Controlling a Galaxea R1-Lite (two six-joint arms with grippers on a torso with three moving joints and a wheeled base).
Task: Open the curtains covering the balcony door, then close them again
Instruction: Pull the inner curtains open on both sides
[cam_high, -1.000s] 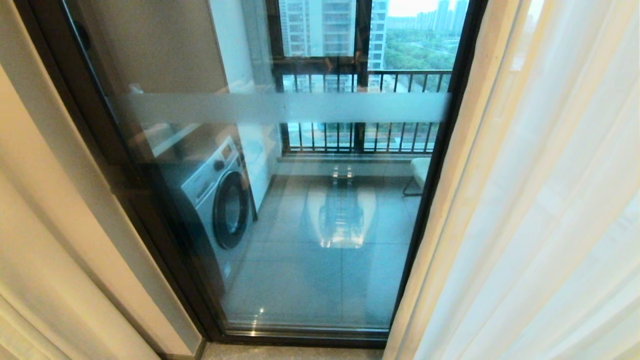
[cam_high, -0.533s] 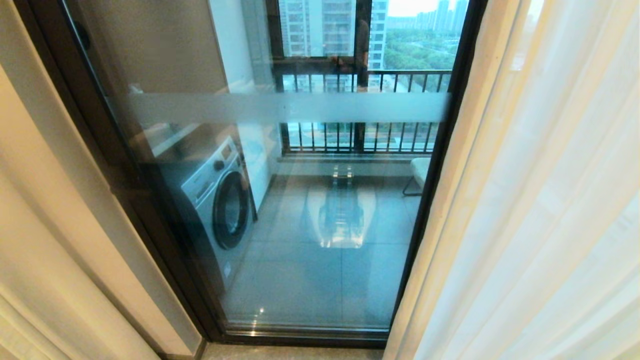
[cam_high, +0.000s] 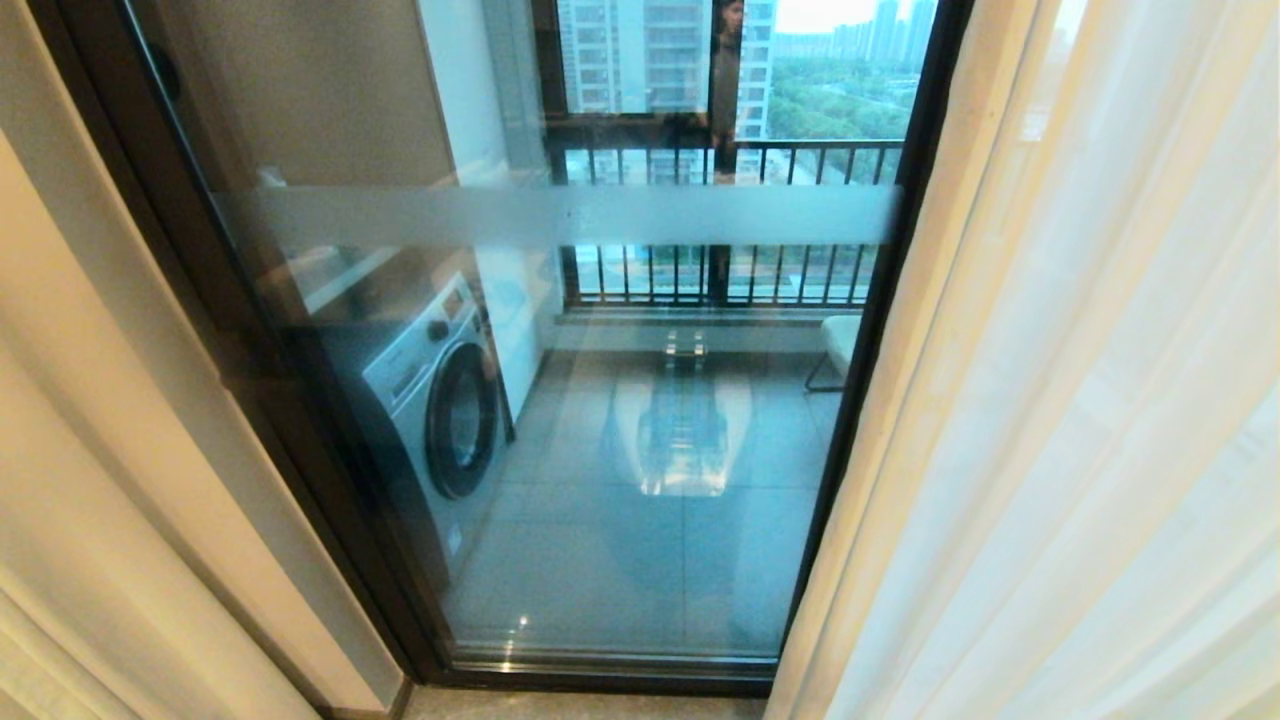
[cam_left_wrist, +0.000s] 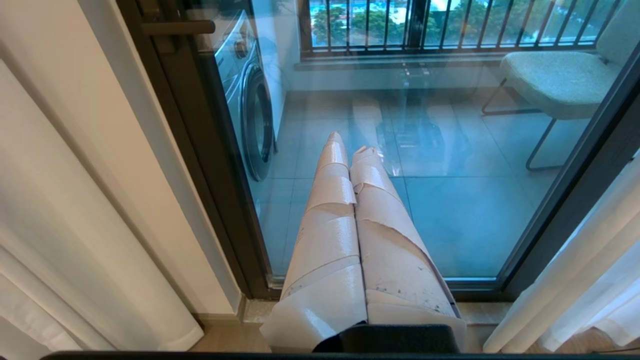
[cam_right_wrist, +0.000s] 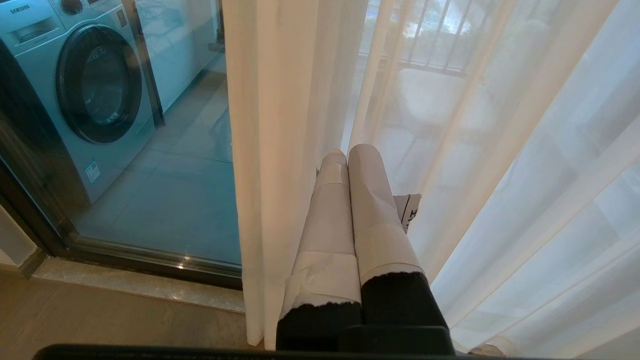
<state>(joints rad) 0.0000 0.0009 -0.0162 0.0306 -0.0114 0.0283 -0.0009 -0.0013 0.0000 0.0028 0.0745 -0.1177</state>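
The balcony door (cam_high: 600, 480) is a tall glass panel in a dark frame and stands uncovered in the middle of the head view. The curtains hang to both sides: a cream layer (cam_high: 90, 520) on the left and a white sheer layer (cam_high: 1080, 400) on the right. Neither gripper shows in the head view. My left gripper (cam_left_wrist: 350, 147) is shut with nothing in it and points low at the glass (cam_left_wrist: 450, 210). My right gripper (cam_right_wrist: 347, 152) is shut and empty, close in front of the sheer folds (cam_right_wrist: 500, 150), beside the sheer's free edge (cam_right_wrist: 270, 150).
Behind the glass stand a washing machine (cam_high: 440, 400) on the left, a pale chair (cam_left_wrist: 555, 80) on the right and a black railing (cam_high: 740, 270) at the back. A wall strip (cam_left_wrist: 150, 190) runs between the cream curtain (cam_left_wrist: 55, 240) and the door frame.
A faint reflection near the top of the glass has shifted upward. Curtains, door and both grippers have stayed where they were.
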